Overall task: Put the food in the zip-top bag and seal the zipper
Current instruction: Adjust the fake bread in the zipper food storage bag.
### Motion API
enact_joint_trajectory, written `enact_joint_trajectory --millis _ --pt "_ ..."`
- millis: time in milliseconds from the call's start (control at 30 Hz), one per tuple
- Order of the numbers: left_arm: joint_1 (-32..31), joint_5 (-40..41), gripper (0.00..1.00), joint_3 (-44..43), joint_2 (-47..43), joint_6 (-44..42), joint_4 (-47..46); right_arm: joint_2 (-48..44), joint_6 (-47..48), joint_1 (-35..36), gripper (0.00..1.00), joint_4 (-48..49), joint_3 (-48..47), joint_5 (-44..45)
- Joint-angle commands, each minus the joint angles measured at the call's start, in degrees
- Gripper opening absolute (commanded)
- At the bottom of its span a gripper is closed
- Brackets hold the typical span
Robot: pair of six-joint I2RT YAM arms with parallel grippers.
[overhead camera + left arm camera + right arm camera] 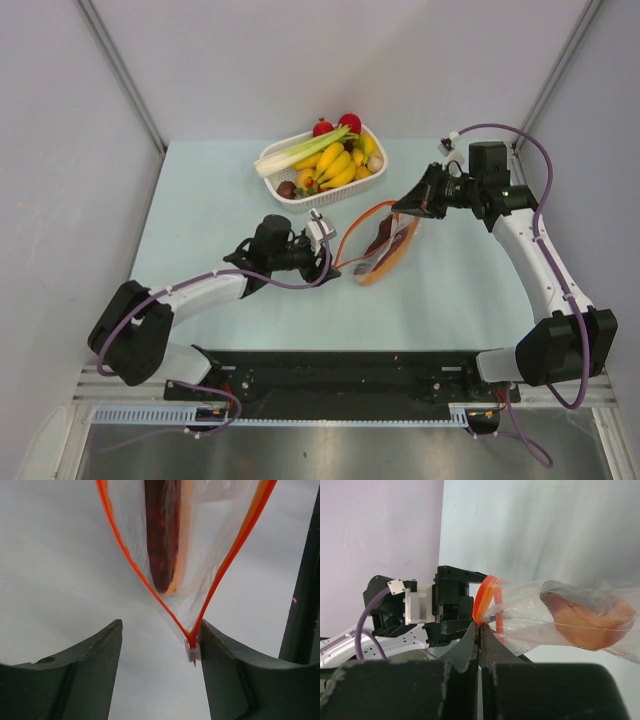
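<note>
- The zip-top bag [388, 245] is hanging from the right gripper above the pale tabletop [215, 200] between the two arms, in front of the white slatted basket [340, 192], with its mouth gaping wide toward the left arm.
- The right gripper [479, 625] is pinching the bag's mouth edge with its fingers pressed fully together, just where the orange-red zipper [484, 594] curves past them.
- The left gripper [160, 627] is standing with its fingers well apart and gripping nothing. The zipper's small white slider [193, 651] is sitting between them, right against one finger [240, 675], while the other finger [75, 675] is staying clear of the bag.
- The two sides of the zipper are spreading away from the slider in a V, so the mouth is not sealed.
- A long dark purple-brown vegetable [162, 535] is lying inside the bag, pointing toward the slider end.
- An orange-brown piece [590, 622] is also showing through the clear plastic in the right wrist view.
- The yellow banana bunch [335, 165] is lying in the basket beside the green-white leek [305, 148], with red pieces [350, 122] at the far rim.
</note>
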State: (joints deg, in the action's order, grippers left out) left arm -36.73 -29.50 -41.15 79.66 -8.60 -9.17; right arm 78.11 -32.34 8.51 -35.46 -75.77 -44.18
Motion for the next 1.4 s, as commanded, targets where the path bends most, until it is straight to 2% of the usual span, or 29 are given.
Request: enact_joint_trajectory --millis 0,67,167,200,267,367,400,467,600,667,733,767,800,833,867,900,933,967,1000,1033,1067,1133,1167,1200,1233,1267,1300,1333,1367 --pt "-0.62 -2.50 0.64 -0.69 0.06 5.68 -9.63 -0.76 0.87 0.01 0.00 0.31 0.18 -0.11" --pt "-1.06 -1.89 0.59 -1.48 0.76 6.66 -10.43 -0.94 1.22 -0.08 0.00 0.13 0.44 -0.11" --pt "-2.38 -2.13 0.32 -4.37 3.04 6.49 -6.84 -1.29 1.40 -0.16 0.00 0.48 0.53 -0.11" --pt "-2.47 -2.84 0.15 -6.38 3.57 5.62 -5.09 -1.46 1.57 -0.16 0.00 0.48 0.53 -0.11" --pt "-2.38 -2.67 0.00 -9.81 3.58 5.09 0.54 -2.08 3.49 -0.34 0.00 -0.21 0.53 0.24" --pt "-2.20 -1.97 0.00 -16.65 -1.59 3.42 9.15 -3.83 7.36 -1.04 0.00 -3.28 0.45 2.25" --pt "-2.20 -2.23 0.00 -19.12 -4.66 2.81 15.78 -4.53 9.46 -1.65 0.00 -4.17 0.36 2.78" --pt "-2.20 -2.84 0.00 -25.17 -7.57 2.28 20.83 -6.72 10.80 -3.50 0.00 -6.36 -0.25 2.09" --pt "-2.38 -4.43 0.00 -31.09 -11.19 2.88 30.33 -10.15 12.56 -4.29 0.00 -7.16 -1.75 0.95" --pt "-2.38 -3.04 0.00 -29.19 -12.94 2.97 29.57 -11.04 11.95 -3.68 0.00 -6.55 -2.02 0.59" --pt "-2.82 3.53 0.00 -23.66 -11.39 3.24 24.21 -10.96 12.56 -2.37 0.00 -6.81 -2.02 1.46" --pt "-2.91 5.05 0.00 -25.11 -8.58 0.54 26.20 -10.52 13.08 -0.62 0.00 -7.25 -1.93 2.25" --pt "-2.65 5.50 0.00 -29.91 -6.12 1.21 36.23 -9.56 13.44 0.01 0.00 -7.34 -2.02 2.26" --pt "-1.95 2.28 0.00 -33.79 -5.05 2.70 37.28 -9.38 13.35 0.36 0.00 -7.34 -2.02 1.91" --pt "-3.25 -0.19 0.00 -32.00 -8.35 5.93 34.60 -9.29 13.09 0.62 0.00 -6.99 -2.02 0.78" --pt "-5.09 4.92 0.00 -30.33 -10.21 5.70 29.35 -9.29 13.09 1.32 0.00 -6.38 -2.02 0.24" --pt "-5.89 8.28 0.00 -31.01 -10.57 5.00 30.34 -9.20 13.18 1.59 0.00 -5.85 -2.19 -0.20" --pt "-5.03 2.31 0.00 -33.36 -9.79 7.09 32.44 -9.11 13.44 1.77 0.00 -6.11 -2.54 -0.37" --pt "-6.76 1.99 0.00 -30.43 -9.78 6.58 31.76 -9.02 13.53 2.03 0.00 -6.28 -2.72 -0.12" --pt "-9.47 6.34 0.00 -26.66 -9.52 4.32 31.15 -8.24 13.79 2.56 0.00 -6.63 -2.72 0.23" --pt "-9.59 11.34 0.00 -23.31 -8.65 2.82 31.05 -7.71 14.92 3.17 0.00 -7.16 -2.72 0.24" --pt "-4.51 3.18 0.00 -31.05 -5.93 4.46 38.23 -7.62 14.76 2.83 0.00 -7.43 -3.33 -0.81" --pt "-2.23 0.26 0.00 -44.41 -6.00 7.43 41.65 -7.97 14.59 2.13 0.00 -7.43 -4.29 -2.12" --pt "-2.21 -2.90 0.00 -47.33 -9.92 8.15 40.03 -8.06 13.71 1.60 0.00 -7.51 -5.26 -2.66" --pt "-3.51 -1.89 0.00 -45.36 -12.74 9.21 36.28 -8.14 13.27 0.72 0.00 -7.34 -6.40 -3.27" --pt "-9.35 3.08 0.00 -34.11 -14.08 2.78 34.33 -7.80 13.09 1.15 0.00 -7.34 -6.41 -3.10" --pt "-10.46 8.70 0.00 -27.65 -13.39 -0.33 35.18 -7.27 15.00 2.20 0.00 -7.86 -6.24 -1.97" --pt "-10.21 9.28 0.00 -23.93 -7.73 -2.54 38.06 -6.48 16.24 3.86 0.00 -8.30 -5.89 -0.74" --pt "-8.38 6.24 0.00 -31.29 -4.20 -2.39 44.09 -5.87 16.60 5.88 0.00 -7.87 -5.54 0.23"
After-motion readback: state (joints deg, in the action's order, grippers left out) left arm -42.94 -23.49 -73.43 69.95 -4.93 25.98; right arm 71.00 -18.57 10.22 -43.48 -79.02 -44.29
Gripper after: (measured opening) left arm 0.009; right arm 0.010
